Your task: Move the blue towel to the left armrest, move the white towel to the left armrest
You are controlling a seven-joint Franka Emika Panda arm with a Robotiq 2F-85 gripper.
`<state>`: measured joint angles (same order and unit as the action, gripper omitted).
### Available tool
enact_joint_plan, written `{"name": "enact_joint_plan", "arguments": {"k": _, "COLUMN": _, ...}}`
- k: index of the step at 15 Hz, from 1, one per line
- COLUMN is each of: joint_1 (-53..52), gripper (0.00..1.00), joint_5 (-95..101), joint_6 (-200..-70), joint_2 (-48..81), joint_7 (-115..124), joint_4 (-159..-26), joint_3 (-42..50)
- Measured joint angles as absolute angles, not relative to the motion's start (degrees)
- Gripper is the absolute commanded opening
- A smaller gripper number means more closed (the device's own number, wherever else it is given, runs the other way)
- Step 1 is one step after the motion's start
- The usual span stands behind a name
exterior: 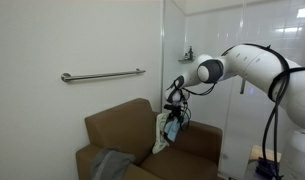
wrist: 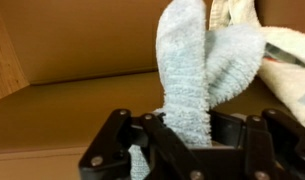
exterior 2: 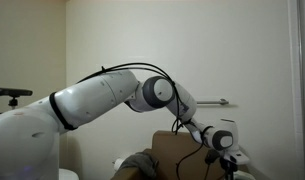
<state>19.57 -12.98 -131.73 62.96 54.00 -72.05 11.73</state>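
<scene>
My gripper (exterior: pixel 175 108) hangs over the right end of the brown couch (exterior: pixel 117 125), shut on the blue towel (exterior: pixel 172 130). In the wrist view the light blue terry cloth (wrist: pixel 187 85) rises in two folded lobes out of the closed gripper (wrist: pixel 187 128). The white towel (exterior: pixel 161 137) is draped over the couch's back corner just beside the blue one, and shows at the wrist view's right edge (wrist: pixel 287 50). The left armrest (exterior: pixel 88 153), as this exterior view sees it, is at the couch's near end. The arm hides the towels in an exterior view, where the gripper (exterior 2: pixel 228 160) is low.
A dull gray cloth (exterior: pixel 110 164) lies over the couch's left armrest. A metal grab bar (exterior: pixel 102 74) is fixed on the wall above the couch. A glass partition (exterior: pixel 202 50) stands behind the right side. The robot's big white arm (exterior 2: pixel 92 100) fills much of an exterior view.
</scene>
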Motion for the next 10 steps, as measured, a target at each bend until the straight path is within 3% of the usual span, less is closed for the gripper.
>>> {"name": "enact_joint_plan", "arguments": {"k": 10, "joint_1": 10.0, "gripper": 0.03, "joint_5": -12.75, "joint_6": -148.5, "joint_2": 50.66, "joint_7": 48.95, "joint_4": -98.74, "joint_3": 12.93}}
